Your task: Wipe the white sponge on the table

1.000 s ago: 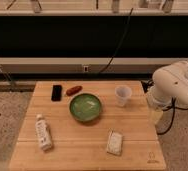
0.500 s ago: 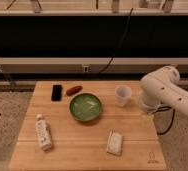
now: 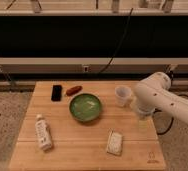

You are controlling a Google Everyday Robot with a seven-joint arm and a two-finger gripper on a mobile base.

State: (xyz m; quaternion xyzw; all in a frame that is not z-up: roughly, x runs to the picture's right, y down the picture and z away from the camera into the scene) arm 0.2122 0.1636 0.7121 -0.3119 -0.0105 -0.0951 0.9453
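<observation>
1. The white sponge [image 3: 115,142] lies flat near the table's [image 3: 77,155] front edge, right of centre, with nothing touching it.
2. The gripper [image 3: 142,115] hangs over the table's right side just beside the paper cup [image 3: 122,95], jaws apart, and its outline is hard to make out.
3. The white arm [image 3: 169,102] is cut off at the right border.

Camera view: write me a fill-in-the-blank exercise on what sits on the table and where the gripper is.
1. The white sponge lies on the table, nearer the camera than the ___ bowl.
2. The gripper hangs at the table's right edge in the picture, beside the white paper ___.
3. The gripper holds ___; the white sponge lies apart from it.
Missing words: green; cup; nothing.
</observation>
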